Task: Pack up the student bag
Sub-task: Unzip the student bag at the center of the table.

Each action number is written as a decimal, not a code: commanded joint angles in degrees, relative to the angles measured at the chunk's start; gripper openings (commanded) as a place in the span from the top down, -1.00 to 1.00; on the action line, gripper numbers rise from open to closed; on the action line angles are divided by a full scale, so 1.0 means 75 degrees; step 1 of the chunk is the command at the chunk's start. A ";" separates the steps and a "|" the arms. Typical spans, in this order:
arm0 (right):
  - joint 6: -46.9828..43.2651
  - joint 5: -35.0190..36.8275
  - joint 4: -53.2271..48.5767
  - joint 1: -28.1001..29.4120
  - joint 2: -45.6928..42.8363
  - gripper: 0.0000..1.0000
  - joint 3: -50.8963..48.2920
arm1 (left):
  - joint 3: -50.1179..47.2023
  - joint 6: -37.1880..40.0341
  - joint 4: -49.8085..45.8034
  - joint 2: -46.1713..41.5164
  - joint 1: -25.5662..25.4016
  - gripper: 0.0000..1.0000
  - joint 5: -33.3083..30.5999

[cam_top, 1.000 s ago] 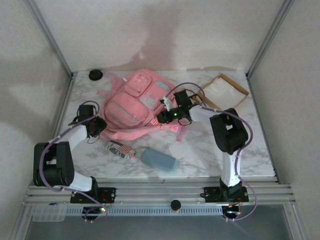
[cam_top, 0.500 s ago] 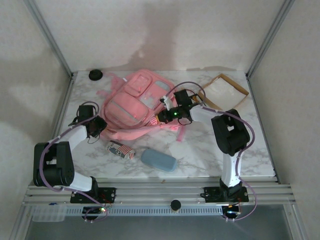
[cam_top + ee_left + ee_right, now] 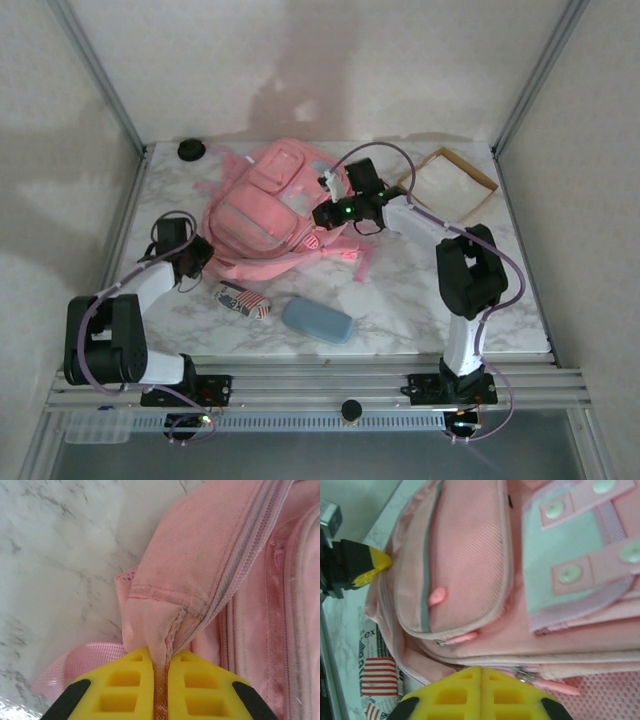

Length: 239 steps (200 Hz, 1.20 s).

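Left gripper (image 3: 160, 664): yellow fingers are clamped on a stitched corner seam of the student bag (image 3: 200, 555), and pink fabric is pinched between them.
Right gripper (image 3: 481, 672): fingers are pressed flat together against the bag's zipped edge. Whether anything is caught between them cannot be told.
Student bag (image 3: 265, 210), one: it lies front-up on the far-left half of the marble table (image 3: 400, 300), between the two grippers. Its long axis runs diagonally, with the small-pocket end toward the far wall and the broad end toward the left arm. It is pink fabric with pale grey-blue panels, several zip pockets and pink straps.
Other items, one each:
- Brown cardboard box (image 3: 450, 185), far right.
- Blue-grey oval case (image 3: 317, 320), near centre.
- Flag-striped pouch (image 3: 240, 299), just beside the case.
- Black round object (image 3: 191, 150), far-left corner.
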 commanded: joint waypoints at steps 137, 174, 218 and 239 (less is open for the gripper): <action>-0.3359 -0.0957 0.1716 -0.0634 -0.0264 -0.05 -0.1599 | 0.0640 0.0105 -0.0281 0.0170 -0.0122 1.00 -0.0585; -0.4222 -0.1094 0.1340 -0.0535 0.0018 -0.08 -0.1481 | 0.0774 0.0235 -0.0045 0.0552 0.0107 1.00 -0.0399; -0.4776 -0.0755 0.0888 -0.0496 0.0588 -0.01 -0.1050 | 0.1023 0.0538 -0.0105 0.0838 0.0238 1.00 -0.0535; -0.4805 -0.0757 0.0766 -0.0466 0.0802 -0.05 -0.0737 | 0.1161 0.0677 0.0002 0.0985 0.0245 1.00 -0.0579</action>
